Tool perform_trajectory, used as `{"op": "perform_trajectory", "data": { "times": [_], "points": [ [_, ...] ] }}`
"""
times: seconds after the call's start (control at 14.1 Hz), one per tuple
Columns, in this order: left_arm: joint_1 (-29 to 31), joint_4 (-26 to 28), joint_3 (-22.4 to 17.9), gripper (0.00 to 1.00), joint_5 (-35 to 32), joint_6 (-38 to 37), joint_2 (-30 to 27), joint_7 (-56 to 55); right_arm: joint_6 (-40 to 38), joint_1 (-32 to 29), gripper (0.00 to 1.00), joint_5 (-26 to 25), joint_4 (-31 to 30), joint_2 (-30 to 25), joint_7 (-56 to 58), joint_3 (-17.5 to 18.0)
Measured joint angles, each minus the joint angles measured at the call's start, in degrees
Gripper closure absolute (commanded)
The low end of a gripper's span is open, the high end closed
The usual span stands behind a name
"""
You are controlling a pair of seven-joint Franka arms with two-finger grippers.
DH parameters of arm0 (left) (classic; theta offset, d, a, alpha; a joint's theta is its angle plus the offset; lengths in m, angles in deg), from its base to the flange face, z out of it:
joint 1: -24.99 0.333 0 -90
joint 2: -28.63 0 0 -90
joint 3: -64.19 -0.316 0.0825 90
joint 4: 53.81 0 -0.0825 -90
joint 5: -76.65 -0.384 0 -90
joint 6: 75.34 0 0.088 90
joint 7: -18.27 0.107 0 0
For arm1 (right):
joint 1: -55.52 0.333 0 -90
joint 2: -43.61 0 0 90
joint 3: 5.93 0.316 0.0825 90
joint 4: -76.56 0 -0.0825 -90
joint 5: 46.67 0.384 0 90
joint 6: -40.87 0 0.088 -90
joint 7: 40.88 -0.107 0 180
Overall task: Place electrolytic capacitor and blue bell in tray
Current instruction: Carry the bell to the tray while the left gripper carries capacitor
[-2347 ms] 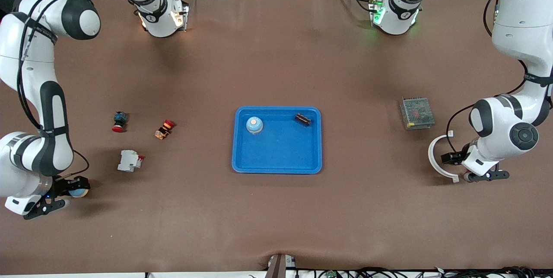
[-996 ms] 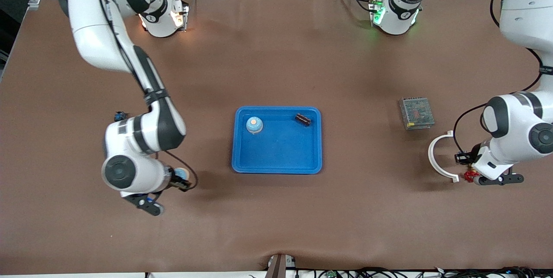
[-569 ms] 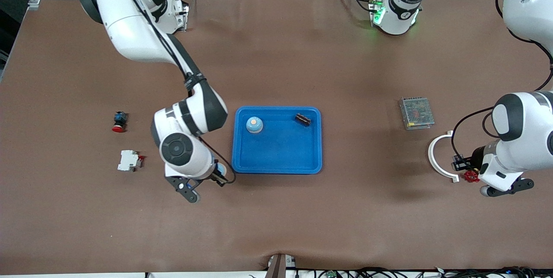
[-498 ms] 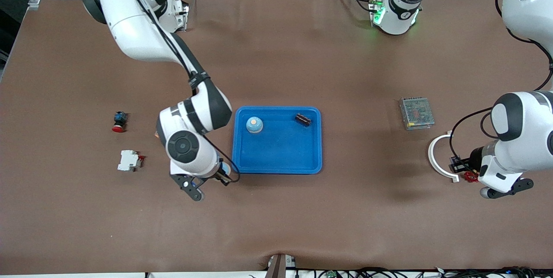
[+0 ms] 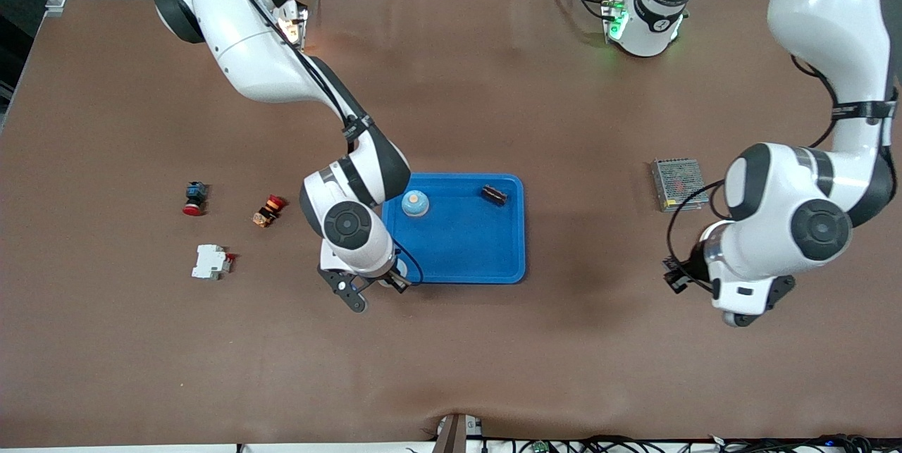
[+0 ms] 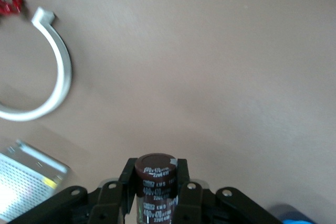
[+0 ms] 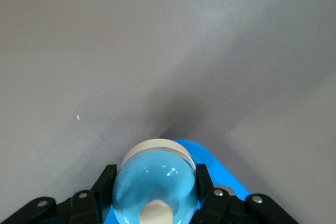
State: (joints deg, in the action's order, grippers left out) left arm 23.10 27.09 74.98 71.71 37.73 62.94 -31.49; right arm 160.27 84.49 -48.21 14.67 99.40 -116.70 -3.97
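So there are two blue bells: one sits in the tray (image 5: 493,256) at about 10 o'clock (image 5: 415,203), the other (image 7: 155,182) is clamped in the right gripper (image 5: 390,280) over the tray's 7 o'clock corner. Two dark capacitors too: one lies in the tray around 1 o'clock (image 5: 494,194), one (image 6: 156,186) is pinched upright in the left gripper (image 6: 156,195) over bare table toward the left arm's end. Two red-capped buttons (image 5: 195,198) (image 5: 268,211) and one white breaker (image 5: 211,261) sit toward the right arm's end.
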Motion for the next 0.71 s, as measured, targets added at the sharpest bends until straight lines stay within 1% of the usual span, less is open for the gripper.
{"op": "perform_trajectory", "data": {
  "times": [0.36,0.71],
  "points": [
    [-5.6,-1.3,-0.2,0.92,0.0,0.0,1.9,-9.8,0.9,2.9,1.00,0.0,-2.2,0.1,-1.5,0.0],
    [-11.2,-1.6,-0.2,0.92,0.0,1.5,3.1,-16.8,0.9,4.0,1.00,0.0,-4.5,-0.3,-2.1,0.0]
  ]
}}
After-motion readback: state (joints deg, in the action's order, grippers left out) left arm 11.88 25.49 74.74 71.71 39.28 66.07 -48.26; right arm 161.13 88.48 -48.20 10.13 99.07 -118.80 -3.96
